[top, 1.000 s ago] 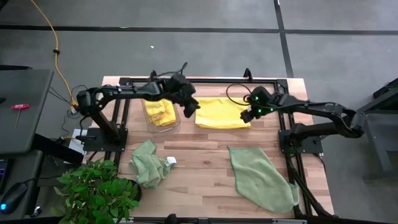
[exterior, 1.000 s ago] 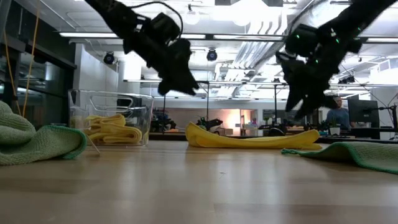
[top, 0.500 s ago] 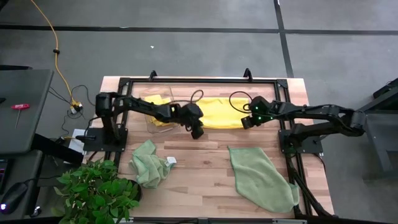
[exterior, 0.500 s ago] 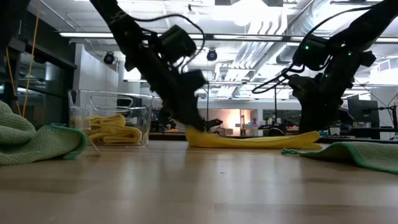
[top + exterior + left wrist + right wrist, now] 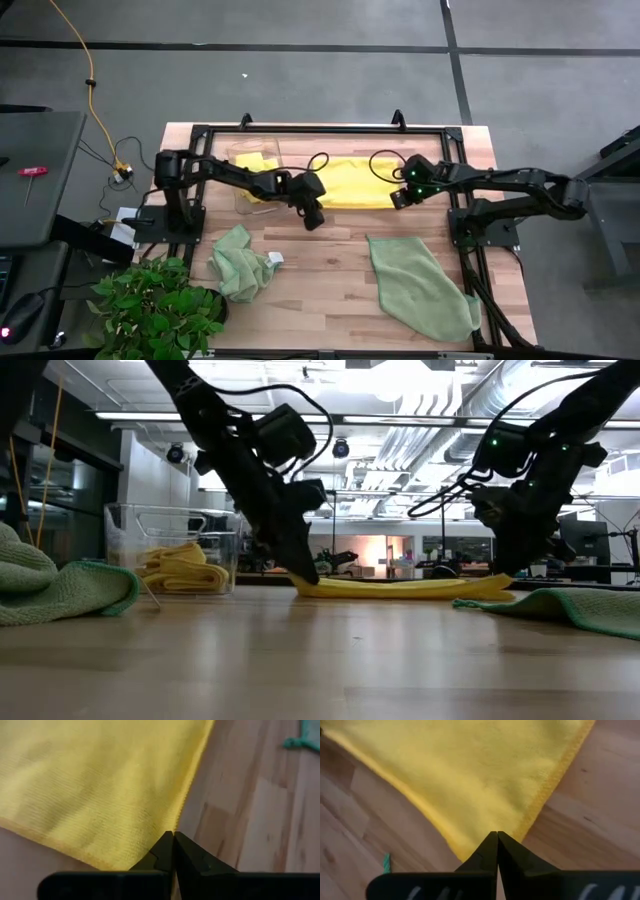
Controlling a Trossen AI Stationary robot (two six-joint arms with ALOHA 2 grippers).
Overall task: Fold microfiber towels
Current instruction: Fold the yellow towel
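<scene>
A yellow microfiber towel [image 5: 355, 182] lies flat on the wooden table [image 5: 330, 250], toward its far side. My left gripper [image 5: 314, 216] is shut at the towel's near left corner, and my right gripper [image 5: 396, 200] is shut at its near right corner. In the low view the towel [image 5: 400, 587] stretches low between the left gripper [image 5: 308, 574] and the right gripper [image 5: 505, 570]. Both wrist views show dark fingertips closed at a yellow corner. My left gripper pinches the towel's near left corner [image 5: 169, 826] between its two fingertips, slanting down from above. The rest of the towel lies flat on the table. My right gripper pinches the towel's near right corner [image 5: 496, 827] between its fingertips, slanting down from above, beside the hemmed edge [image 5: 545, 790]. The towel rests on the table; one layer or several, I cannot tell.
A clear container [image 5: 258, 180] with folded yellow towels stands left of the spread towel. A crumpled green towel [image 5: 238, 262] lies near left and a spread green towel [image 5: 420, 285] near right. A leafy plant [image 5: 150, 310] stands at the near left corner.
Both grippers have come down onto the yellow towel's near corners and shut there. My left gripper swung from above the towel's left edge toward the near edge and down; my right gripper sank a little. The towel has stayed flat.
</scene>
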